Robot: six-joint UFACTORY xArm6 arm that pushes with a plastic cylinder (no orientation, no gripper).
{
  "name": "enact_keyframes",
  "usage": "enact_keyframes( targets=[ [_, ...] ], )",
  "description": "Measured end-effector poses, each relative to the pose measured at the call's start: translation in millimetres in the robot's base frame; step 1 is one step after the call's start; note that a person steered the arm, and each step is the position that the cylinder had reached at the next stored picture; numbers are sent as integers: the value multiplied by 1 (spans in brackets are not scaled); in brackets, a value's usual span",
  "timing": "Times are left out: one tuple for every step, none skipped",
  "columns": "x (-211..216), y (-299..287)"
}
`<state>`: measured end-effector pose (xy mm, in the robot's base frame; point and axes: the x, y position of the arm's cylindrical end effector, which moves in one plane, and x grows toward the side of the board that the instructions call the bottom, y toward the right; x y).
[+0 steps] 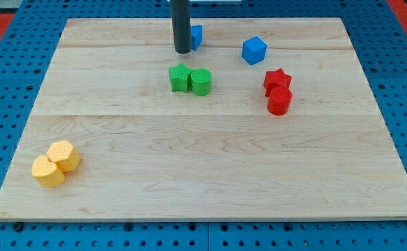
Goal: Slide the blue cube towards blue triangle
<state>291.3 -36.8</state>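
Operator: Blocks first. Where do they sit on my table (210, 174)?

Describer: Near the view's top you have the blue cube (254, 50), right of centre and standing alone. Left of it, well apart, the blue triangle (197, 36) shows only in part; your dark rod stands in front of it and hides its left side.

Operator: And my tool?

Describer: It is a plain rod with nothing that opens or closes, and it holds nothing. My tip (182, 51) rests at the rod's lower end, just beside the blue triangle on its left, and well left of the blue cube. You cannot tell whether it touches the triangle.

Operator: What else is there?

Describer: Below the tip, a green star (180, 77) and a green cylinder (201, 81) touch side by side. Toward the view's right, a red star (277, 81) sits against a red cylinder (280, 101) just below it. At the view's bottom left, two yellow blocks (56, 163) are pressed together.
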Motion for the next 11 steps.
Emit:
enact_keyframes(
  targets=[
    [-22,25],
    [-50,34],
    [-60,45],
    [-66,131],
    [-65,194],
    [-35,187],
    [-4,161],
    [13,158],
    [13,123],
    [-28,78],
    [-37,29]
  ],
)
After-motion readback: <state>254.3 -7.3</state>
